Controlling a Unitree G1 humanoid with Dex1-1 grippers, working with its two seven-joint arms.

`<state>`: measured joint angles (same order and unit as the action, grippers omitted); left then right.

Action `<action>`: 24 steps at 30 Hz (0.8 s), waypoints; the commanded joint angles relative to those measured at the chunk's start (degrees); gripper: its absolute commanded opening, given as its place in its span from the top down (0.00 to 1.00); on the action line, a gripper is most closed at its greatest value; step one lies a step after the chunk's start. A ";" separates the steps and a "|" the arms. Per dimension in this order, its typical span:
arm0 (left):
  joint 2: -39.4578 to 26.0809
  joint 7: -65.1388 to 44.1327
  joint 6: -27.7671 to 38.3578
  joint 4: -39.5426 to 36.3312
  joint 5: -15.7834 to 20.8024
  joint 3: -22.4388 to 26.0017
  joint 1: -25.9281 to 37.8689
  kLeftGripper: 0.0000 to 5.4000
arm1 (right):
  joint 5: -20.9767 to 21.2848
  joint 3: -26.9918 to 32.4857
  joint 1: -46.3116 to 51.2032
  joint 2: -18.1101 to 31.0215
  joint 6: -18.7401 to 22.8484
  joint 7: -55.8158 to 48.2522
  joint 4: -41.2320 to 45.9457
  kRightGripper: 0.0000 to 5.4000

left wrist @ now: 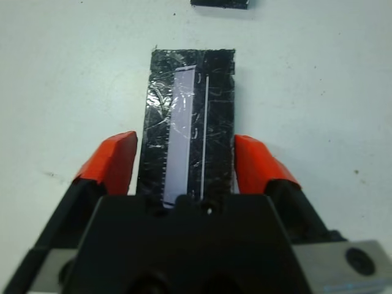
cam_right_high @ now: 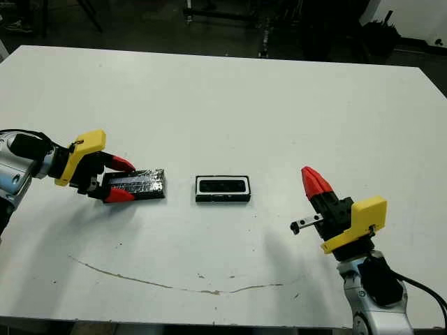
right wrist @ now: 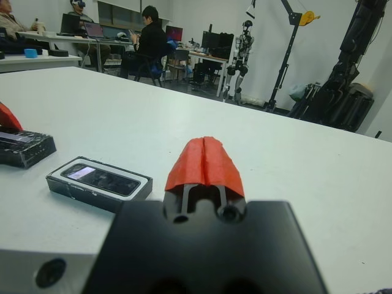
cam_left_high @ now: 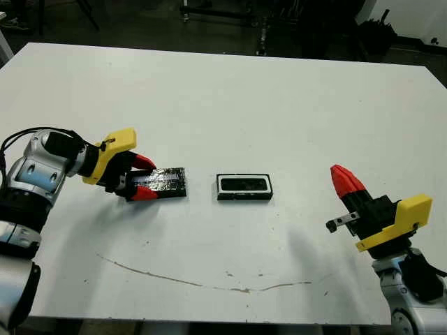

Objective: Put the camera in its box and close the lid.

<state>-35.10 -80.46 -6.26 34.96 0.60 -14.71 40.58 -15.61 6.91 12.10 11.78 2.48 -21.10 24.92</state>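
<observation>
Head views
Right claw (cam_left_high: 347, 183): nearest the camera, at the near right, lifted off the tabletop (cam_left_high: 230, 98), red fingers pressed together on nothing, well apart from the box.
Box (cam_left_high: 244, 187): mid-tabletop, black walls, white lining, with the camera (cam_left_high: 244, 184) already lying in it as a dark glossy bar.
Lid (cam_left_high: 165, 183): left of the box and apart from it, flat on the tabletop, its foil-like top glinting.
Left claw (cam_left_high: 143, 178): fingers spread around the lid's left end, one on the far side, one on the near side.

Left wrist view
Fingers (left wrist: 113, 162): wide, each beside a long edge of the lid; I cannot tell whether they touch it.
Lid top: crinkled black wrap with a pale reflective strip down its length.

Right wrist view
Right claw: tips meet in one red wedge.
Box: camera sits flush in the tray, screen shining.

Risk
Slip: the lid is thin and slick, so the closing claw could skid off it.
Misfit: lowered askew, the lid could nudge the light box away.
</observation>
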 commanded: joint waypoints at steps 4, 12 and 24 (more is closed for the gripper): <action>-1.52 -0.59 3.40 -0.29 -2.59 -1.91 -0.60 0.42 | -0.18 0.56 0.23 0.73 0.44 0.52 0.32 1.00; -1.44 -0.69 2.63 -0.76 -2.26 -2.23 -0.59 0.42 | 0.03 0.55 0.28 0.72 0.22 0.59 0.29 1.00; 6.41 8.74 -4.46 -2.53 12.76 11.61 -5.53 0.42 | 0.20 0.27 0.26 0.76 0.32 0.53 0.10 1.00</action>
<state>-29.78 -72.39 -10.49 32.98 11.95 -4.30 35.85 -15.65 6.95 12.17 11.77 2.48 -20.99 25.10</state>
